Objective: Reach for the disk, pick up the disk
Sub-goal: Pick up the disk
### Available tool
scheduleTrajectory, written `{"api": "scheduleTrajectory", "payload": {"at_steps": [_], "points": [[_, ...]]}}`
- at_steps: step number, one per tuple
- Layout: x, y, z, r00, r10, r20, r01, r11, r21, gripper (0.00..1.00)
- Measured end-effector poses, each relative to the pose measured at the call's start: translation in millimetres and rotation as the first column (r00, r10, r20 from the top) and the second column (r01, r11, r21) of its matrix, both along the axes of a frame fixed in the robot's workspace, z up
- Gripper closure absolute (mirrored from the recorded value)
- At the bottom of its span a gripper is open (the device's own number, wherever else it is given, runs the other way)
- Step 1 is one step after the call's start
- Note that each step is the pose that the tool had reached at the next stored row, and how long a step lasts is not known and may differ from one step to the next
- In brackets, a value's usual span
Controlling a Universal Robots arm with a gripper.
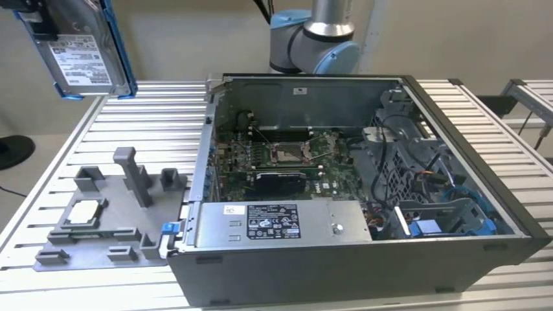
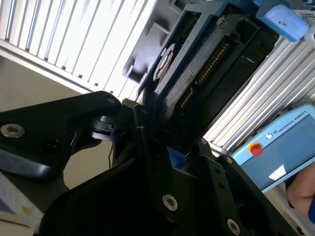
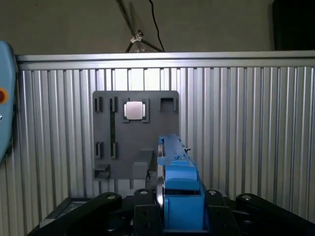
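Observation:
The disk (image 1: 82, 55), a silver-grey drive with a white label in blue carrier rails, hangs upright high above the table at the exterior view's far left. My gripper (image 1: 36, 16) is shut on its upper end. In the first wrist view the disk (image 3: 174, 169) shows edge-on, its blue rail between the black fingers of my gripper (image 3: 177, 209). The second wrist view shows the disk's circuit-board side (image 2: 197, 64) running away from my gripper (image 2: 160, 142), which is clamped on it.
An open computer case (image 1: 458, 214) fills the middle and right of the slatted metal table (image 1: 112, 123). A grey fixture plate (image 1: 103, 214) with upright posts and a small square chip (image 1: 84, 210) lies beneath the disk. A blue teach pendant (image 2: 280, 147) sits beside the table.

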State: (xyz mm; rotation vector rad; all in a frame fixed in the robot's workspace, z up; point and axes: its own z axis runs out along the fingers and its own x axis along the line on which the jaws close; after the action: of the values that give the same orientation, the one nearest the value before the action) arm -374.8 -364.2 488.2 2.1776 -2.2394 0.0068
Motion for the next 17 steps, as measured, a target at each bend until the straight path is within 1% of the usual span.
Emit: {"api": "scheduleTrajectory", "payload": {"at_steps": [7,17], "points": [[26.2,0.0,0.0,1.0000,0.000,0.0000,0.000,1.0000,0.0000,1.00],[70.1,0.0,0.0,1.0000,0.000,0.0000,0.000,1.0000,0.0000,1.00]]}}
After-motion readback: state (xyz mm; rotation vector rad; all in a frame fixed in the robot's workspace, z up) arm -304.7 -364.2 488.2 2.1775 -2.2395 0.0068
